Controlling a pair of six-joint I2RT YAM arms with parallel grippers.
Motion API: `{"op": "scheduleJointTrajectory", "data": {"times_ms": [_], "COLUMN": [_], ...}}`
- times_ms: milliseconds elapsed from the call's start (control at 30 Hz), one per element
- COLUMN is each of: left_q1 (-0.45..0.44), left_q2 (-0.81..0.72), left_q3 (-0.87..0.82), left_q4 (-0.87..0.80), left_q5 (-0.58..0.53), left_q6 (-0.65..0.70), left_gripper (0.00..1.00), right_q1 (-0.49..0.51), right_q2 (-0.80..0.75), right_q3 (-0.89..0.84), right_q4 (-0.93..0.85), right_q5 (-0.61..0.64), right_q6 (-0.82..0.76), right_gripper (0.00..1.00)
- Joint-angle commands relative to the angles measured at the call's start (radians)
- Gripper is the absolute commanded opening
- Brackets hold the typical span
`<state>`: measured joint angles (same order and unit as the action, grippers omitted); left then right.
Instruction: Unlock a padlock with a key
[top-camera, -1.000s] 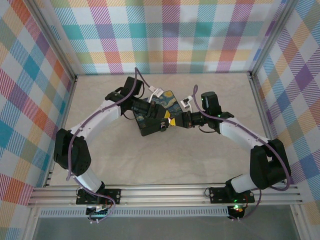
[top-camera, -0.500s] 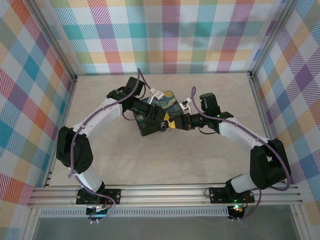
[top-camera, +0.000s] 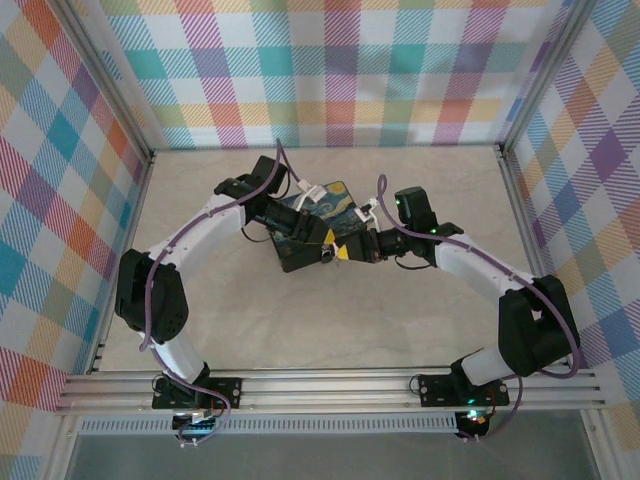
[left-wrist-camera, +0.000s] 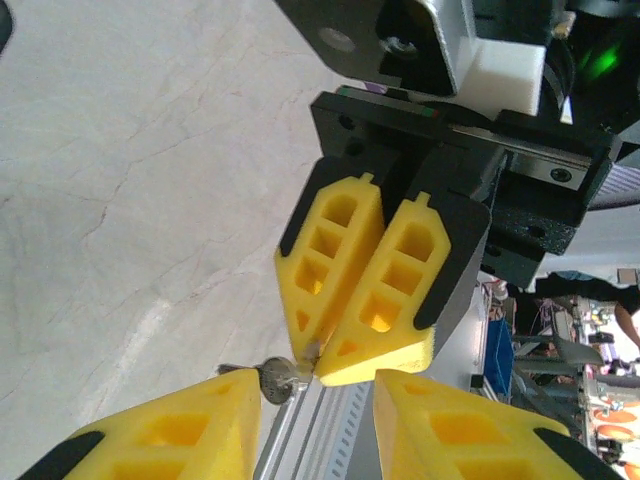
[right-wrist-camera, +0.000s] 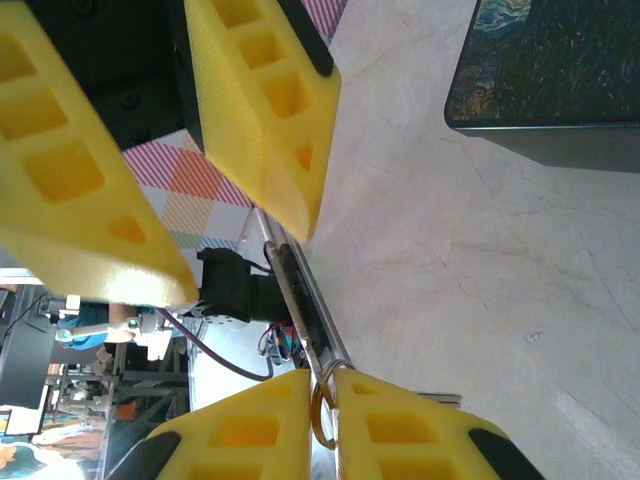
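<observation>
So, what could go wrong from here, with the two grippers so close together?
The right gripper is shut on a thin ring only at its fingertips, so it may slip or twist. The left gripper stands open, so the small silvery piece beside its finger is not braced. Both grippers sit very close; their foam fingers could collide.

Place: a robot lab test cell.
Walls: bright checked cloth (top-camera: 340, 70) on a metal frame (top-camera: 330, 385).
Beyond: cluttered equipment shelves (left-wrist-camera: 585, 330).

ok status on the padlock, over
Left end effector open, key at one fingertip. Right end effector shut on key, its tip by left fingers. Tin box off to the side.
</observation>
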<state>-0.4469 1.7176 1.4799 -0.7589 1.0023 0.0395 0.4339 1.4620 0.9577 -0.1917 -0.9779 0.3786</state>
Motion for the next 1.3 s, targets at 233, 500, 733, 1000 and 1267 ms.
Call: {"op": "scheduleJointTrajectory", "data": {"times_ms": [233,500,733,1000,1267], "left_q1": [0.034,0.033,0.025,0.020,0.016], "left_q2": [0.038,0.025,0.032,0.033,0.035], "left_q3": [0.050,0.022,0.012,0.014,0.012], "left_q4": [-0.111,-0.083,-0.099,-0.108,-0.128], "left_q5": [0.010,0.056,0.065,0.071,0.074], "left_q6": [0.096,0.105,0.122,0.135,0.156], "left_gripper": [0.36,0.36,0.33,0.28,0.22], "right_q1": [0.032,0.042,0.052,0.055,0.055], "right_q2": [0.020,0.049,0.065,0.073,0.073], "right_q3": [0.061,0.085,0.101,0.110,0.109], "right_q4": [-0.040,-0.049,-0.052,-0.054,-0.054], "right_q5": [-0.045,-0.046,-0.045,-0.039,-0.025], "right_q6": [-0.058,-0.058,-0.058,-0.058,-0.058], "right_gripper": [0.15,0.15,0.15,0.15,0.15]}}
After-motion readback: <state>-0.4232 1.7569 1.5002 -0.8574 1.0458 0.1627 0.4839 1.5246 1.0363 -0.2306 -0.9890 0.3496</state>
